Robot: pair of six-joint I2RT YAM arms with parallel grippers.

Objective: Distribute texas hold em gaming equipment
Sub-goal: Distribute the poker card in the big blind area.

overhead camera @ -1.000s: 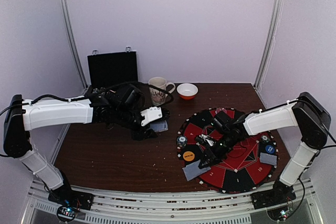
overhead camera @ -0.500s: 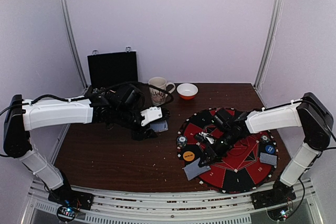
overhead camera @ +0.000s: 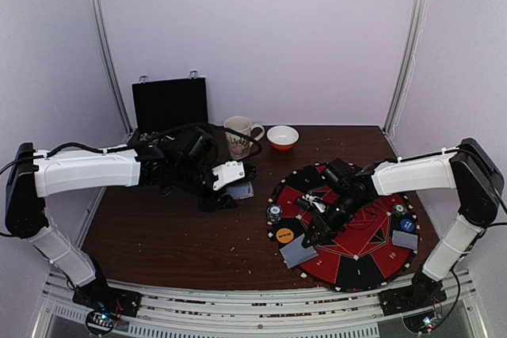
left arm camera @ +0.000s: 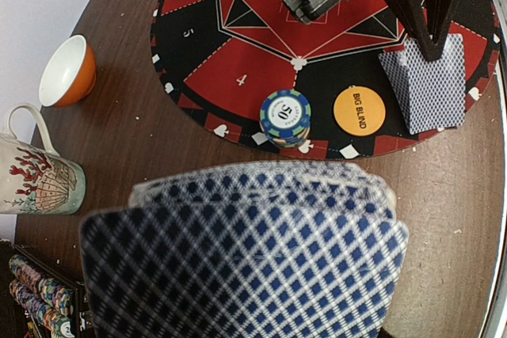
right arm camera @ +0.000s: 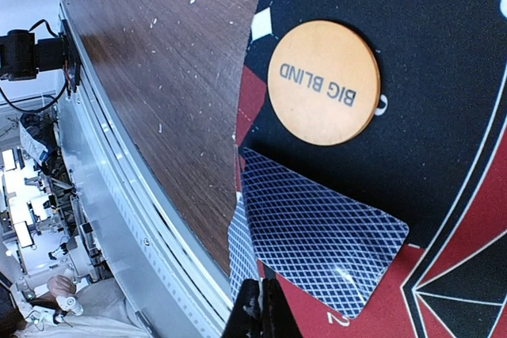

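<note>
Playing-card deck [left arm camera: 245, 251] is clamped in left gripper [overhead camera: 236, 188], jaws narrowly apart around it, above table [overhead camera: 158, 235] left of mat [overhead camera: 356, 263]. Right gripper [right arm camera: 257, 306] has jaws fully closed, empty, tips by dealt face-down cards [right arm camera: 317, 235] beside orange BIG BLIND button [right arm camera: 323, 82]; chip stack [left arm camera: 285, 116] stands on mat rim.

Table [overhead camera: 158, 235] is dark wood-grain, semi-matt, dusted with pale specks; the mat [overhead camera: 364, 263] on it is matt red and black, cloth-like, with printed white lines. Cards [right arm camera: 317, 235] look like coated paper with a slight sheen on the crosshatch backs, the orange disc [right arm camera: 323, 82] is smooth matt plastic, and the chips [left arm camera: 285, 116] are smooth with glossy striped edges. Mug [left arm camera: 36, 180] and bowl [left arm camera: 67, 73] are glazed, shiny ceramic; the rail [right arm camera: 150, 235] is brushed metal.
</note>
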